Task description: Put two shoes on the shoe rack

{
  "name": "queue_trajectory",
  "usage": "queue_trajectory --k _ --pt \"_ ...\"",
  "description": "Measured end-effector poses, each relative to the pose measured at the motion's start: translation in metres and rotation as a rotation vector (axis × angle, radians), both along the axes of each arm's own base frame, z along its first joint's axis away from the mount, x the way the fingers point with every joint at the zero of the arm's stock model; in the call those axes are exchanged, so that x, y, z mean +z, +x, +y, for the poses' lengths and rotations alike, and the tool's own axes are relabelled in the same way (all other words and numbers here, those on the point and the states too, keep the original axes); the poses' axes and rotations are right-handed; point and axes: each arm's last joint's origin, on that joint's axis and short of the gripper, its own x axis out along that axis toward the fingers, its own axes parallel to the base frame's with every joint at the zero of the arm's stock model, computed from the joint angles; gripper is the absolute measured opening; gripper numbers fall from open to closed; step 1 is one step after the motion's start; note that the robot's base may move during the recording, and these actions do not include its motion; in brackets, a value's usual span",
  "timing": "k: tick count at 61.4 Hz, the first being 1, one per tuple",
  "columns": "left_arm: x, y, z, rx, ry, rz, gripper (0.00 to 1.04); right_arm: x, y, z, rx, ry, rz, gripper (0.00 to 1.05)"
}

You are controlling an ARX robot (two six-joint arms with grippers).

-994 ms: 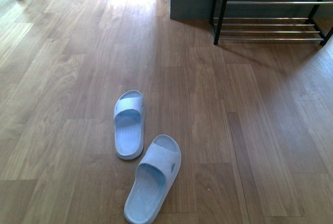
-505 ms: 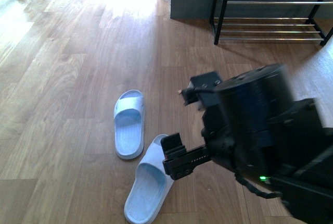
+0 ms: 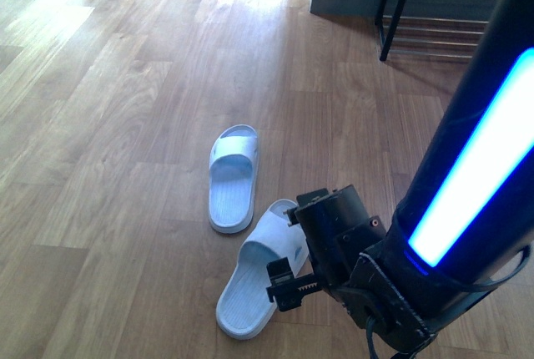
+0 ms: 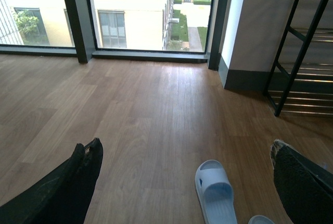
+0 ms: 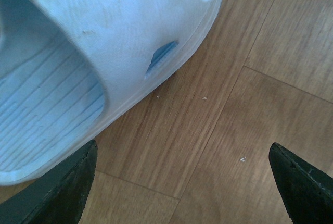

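My right hand (image 3: 294, 240) is down at the floor (image 3: 125, 125), right over the near slide (image 3: 254, 275). In the right wrist view that hand (image 5: 177, 187) is spread wide and holds nothing. One finger (image 5: 57, 193) sits close by the edge of the near slide (image 5: 78, 52), though I cannot tell whether they touch. The other finger (image 5: 302, 182) is over bare floor, well clear of it.

My left hand (image 4: 184, 147) is spread wide too and is empty, hanging above the floor. Past it I see the far slide (image 4: 214, 193).

Both slides lie sole-down on the floor. The far slide (image 3: 234, 179) is just beside the toe end of the near one, apart from it. The rack (image 3: 390, 8) stands against the wall at the far right, well away from the slides, and I see no shoes on the rods in view.
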Motion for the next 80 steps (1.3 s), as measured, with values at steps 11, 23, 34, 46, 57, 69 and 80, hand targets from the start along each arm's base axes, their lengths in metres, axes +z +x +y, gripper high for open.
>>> queue_trajectory --k 11,23,34,46,57,69,80 --pt "0.000 0.000 0.000 0.000 0.000 0.000 0.95 -0.017 0.007 0.006 -0.041 0.022 0.032 0.96" --pt "0.000 0.000 0.000 0.000 0.000 0.000 0.95 -0.021 0.013 0.014 -0.107 0.143 0.121 0.96" --pt "0.000 0.000 0.000 0.000 0.000 0.000 0.95 -0.016 0.010 0.018 -0.115 0.176 0.160 0.96" --pt "0.000 0.000 0.000 0.000 0.000 0.000 0.95 0.006 0.012 0.048 -0.185 0.289 0.109 0.96" --pt "0.000 0.000 0.000 0.000 0.000 0.000 0.95 -0.016 0.018 0.046 -0.235 0.231 0.095 0.96" --pt "0.000 0.000 0.000 0.000 0.000 0.000 0.95 -0.028 0.022 0.034 -0.270 0.186 0.072 0.62" --pt "0.000 0.000 0.000 0.000 0.000 0.000 0.95 -0.027 0.028 0.025 -0.304 0.166 0.020 0.23"
